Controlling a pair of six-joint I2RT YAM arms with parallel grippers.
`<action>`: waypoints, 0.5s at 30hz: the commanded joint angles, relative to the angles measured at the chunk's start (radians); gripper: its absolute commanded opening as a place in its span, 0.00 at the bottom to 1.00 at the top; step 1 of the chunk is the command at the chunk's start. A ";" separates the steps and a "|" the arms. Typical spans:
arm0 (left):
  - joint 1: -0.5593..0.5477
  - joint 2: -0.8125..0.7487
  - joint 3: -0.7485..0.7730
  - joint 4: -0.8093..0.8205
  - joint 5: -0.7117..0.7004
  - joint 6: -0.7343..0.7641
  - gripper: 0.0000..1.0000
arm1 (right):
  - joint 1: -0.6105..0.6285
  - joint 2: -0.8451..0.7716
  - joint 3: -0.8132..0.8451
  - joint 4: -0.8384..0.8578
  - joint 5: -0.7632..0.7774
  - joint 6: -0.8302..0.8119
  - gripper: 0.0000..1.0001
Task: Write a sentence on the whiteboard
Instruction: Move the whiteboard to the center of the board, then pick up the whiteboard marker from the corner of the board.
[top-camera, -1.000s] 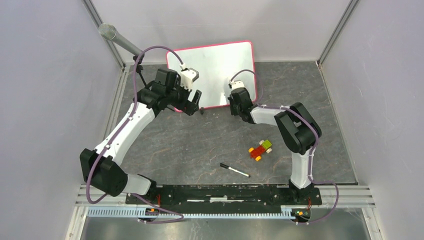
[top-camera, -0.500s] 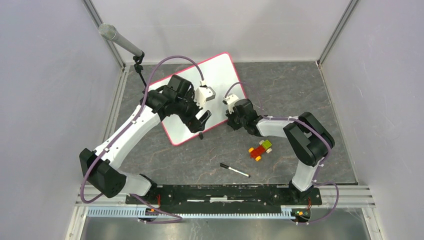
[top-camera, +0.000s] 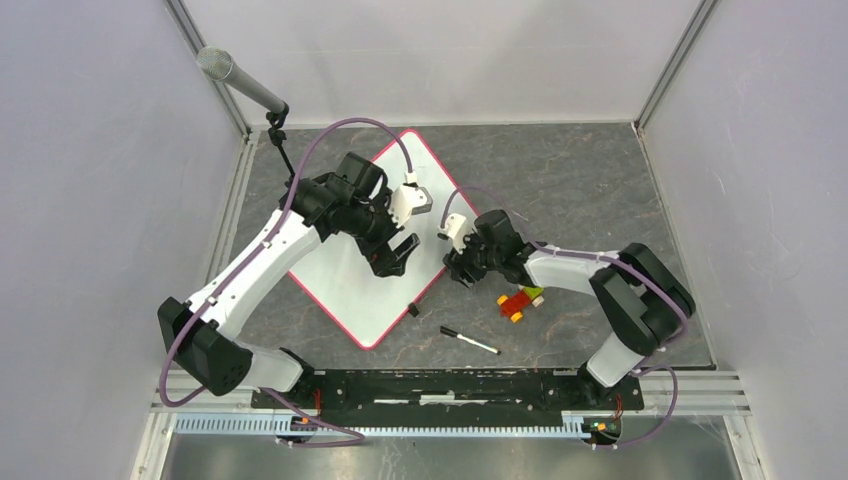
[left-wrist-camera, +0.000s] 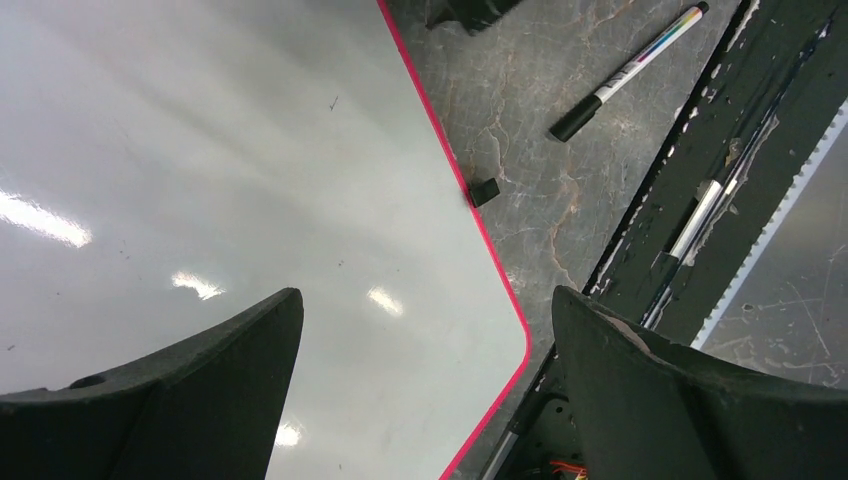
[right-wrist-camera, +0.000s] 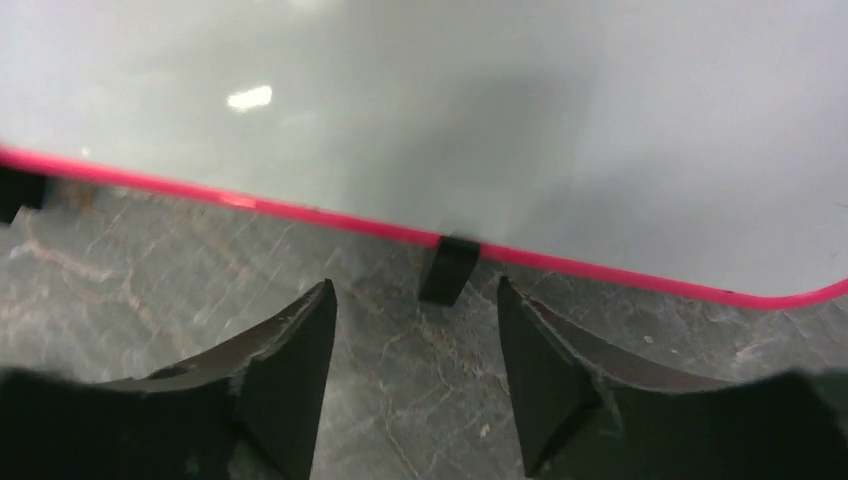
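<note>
The grey marbled table (top-camera: 580, 180) carries everything. The whiteboard (top-camera: 350, 290) lies flat on it, left of centre, turned like a diamond with one corner toward the far wall and one toward the black mounting rail (top-camera: 440, 385) at the near edge. Its face is plain glossy white with a few faint specks and light glare, and its thin red-pink rim is in sight along the near-right side.

The left arm reaches diagonally across the whiteboard, and the left gripper (left-wrist-camera: 425, 300) hangs over the board's middle. Its jaws are spread wide and grip nothing. Neither finger (left-wrist-camera: 200, 400) touches the surface.

The right arm bends in from the right, bringing the right gripper (right-wrist-camera: 415, 290) low to the whiteboard's right corner. Its jaws are also apart and empty, with their tips over the table just short of the rim.

A microphone (top-camera: 240, 80) on a thin stand leans in at the far-left corner.

A toy car (top-camera: 521, 299) of red, yellow and green blocks sits just beside the right forearm.

A marker (top-camera: 470, 341) with a white barrel and black cap lies between the toy car and the mounting rail, near the whiteboard's lowest corner.

A small black tab (left-wrist-camera: 483, 190) rests on the table touching the rim, straight ahead of the right jaws.
</note>
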 joint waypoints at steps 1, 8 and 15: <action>-0.006 0.007 0.066 -0.030 0.034 0.037 1.00 | 0.008 -0.142 -0.047 -0.055 -0.065 -0.153 0.73; -0.005 0.005 0.073 -0.035 0.043 0.012 1.00 | 0.027 -0.313 -0.133 -0.198 -0.143 -0.321 0.76; -0.004 -0.017 0.066 -0.033 0.066 -0.049 1.00 | 0.151 -0.397 -0.242 -0.289 -0.111 -0.356 0.71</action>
